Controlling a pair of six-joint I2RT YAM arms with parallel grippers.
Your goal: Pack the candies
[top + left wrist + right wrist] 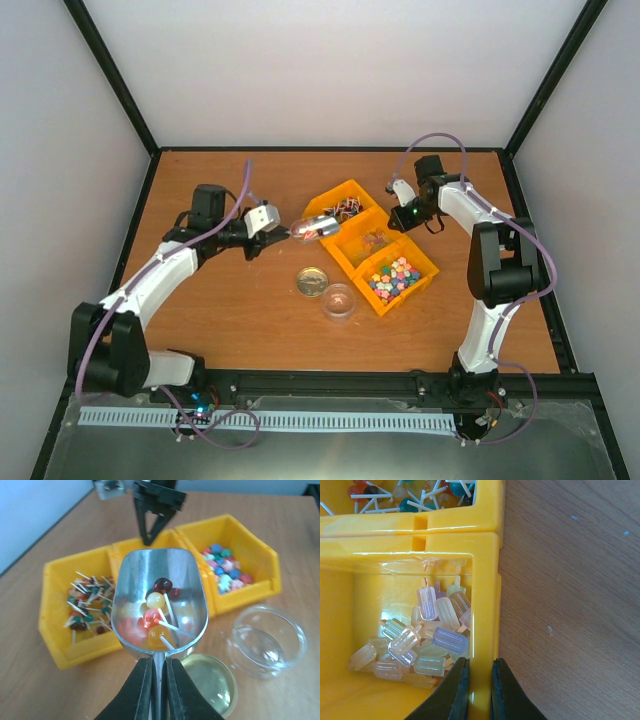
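My left gripper (159, 682) (283, 232) is shut on the handle of a metal scoop (125, 585) (315, 228). The scoop holds a few small round candies (155, 615) on white sticks, dark red, yellow and red-orange. It hovers over the near edge of the yellow bin of stick candies (75, 647) (345, 205). My right gripper (480, 680) (400, 200) is shut on the wall of the middle yellow bin (485, 605), which holds pale popsicle-shaped candies (420, 640).
A third yellow bin (260, 565) (425, 270) holds multicoloured candies. A clear round container (265, 637) (339, 300) and a yellowish round lid (210, 680) (312, 281) lie on the wooden table in front of the bins.
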